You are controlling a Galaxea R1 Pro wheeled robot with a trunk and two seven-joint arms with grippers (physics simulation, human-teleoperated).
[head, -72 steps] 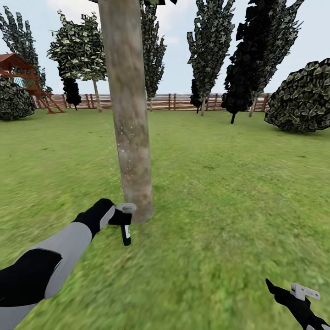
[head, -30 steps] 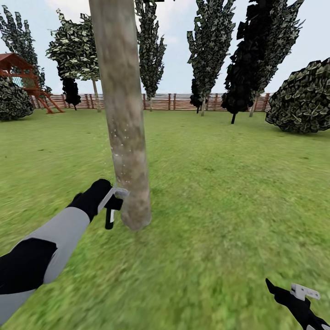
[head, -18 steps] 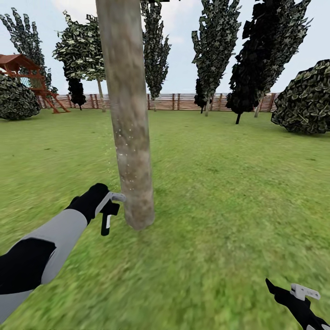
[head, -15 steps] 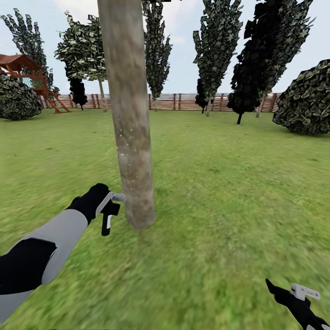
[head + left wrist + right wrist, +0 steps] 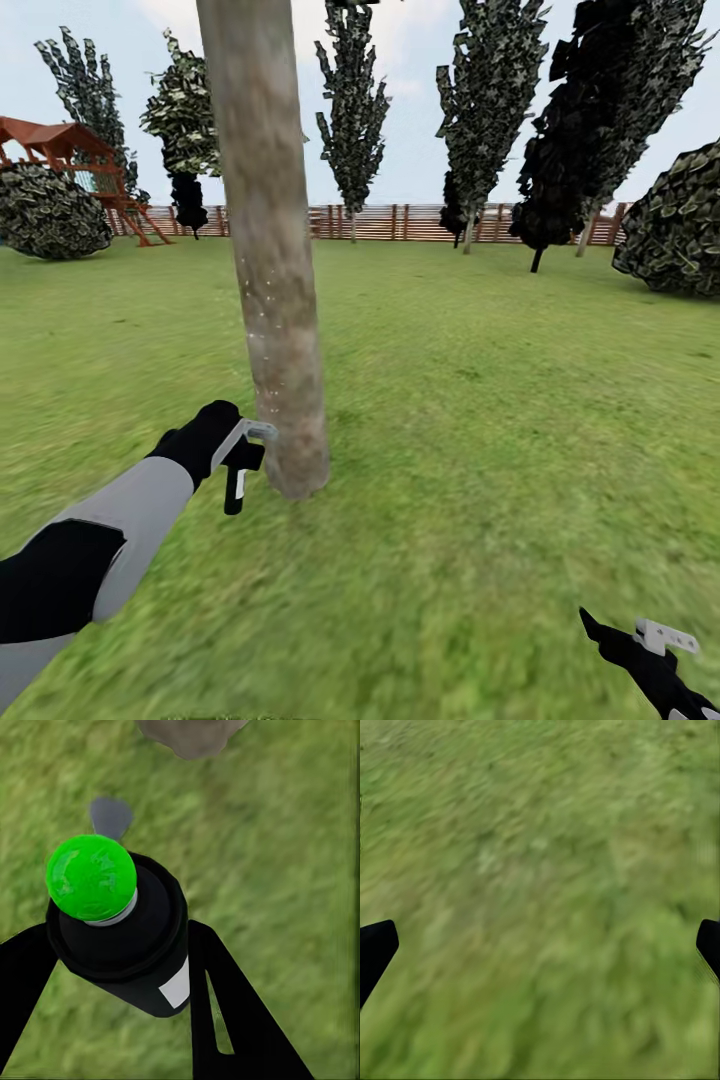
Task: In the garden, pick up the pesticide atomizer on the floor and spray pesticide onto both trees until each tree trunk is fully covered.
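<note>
Our left gripper [image 5: 243, 452], clamped on the pesticide atomizer [image 5: 236, 487] hanging downward, is just beside the tree trunk [image 5: 270, 250], while our right gripper [image 5: 655, 640] stays apart, empty.

The thick, mottled grey-brown tree trunk [image 5: 272, 260] stood as the one near obstacle, just beside the left hand [image 5: 250, 452] and the small dark sprayer [image 5: 236, 487] it gripped. Short green grass floor [image 5: 480, 420] lay open to the trunk's right and around the right hand [image 5: 650, 640], whose fingers were spread apart over bare lawn. The brown slatted wooden fence [image 5: 400, 222] and dark narrow trees [image 5: 490, 110] stood well apart.
</note>
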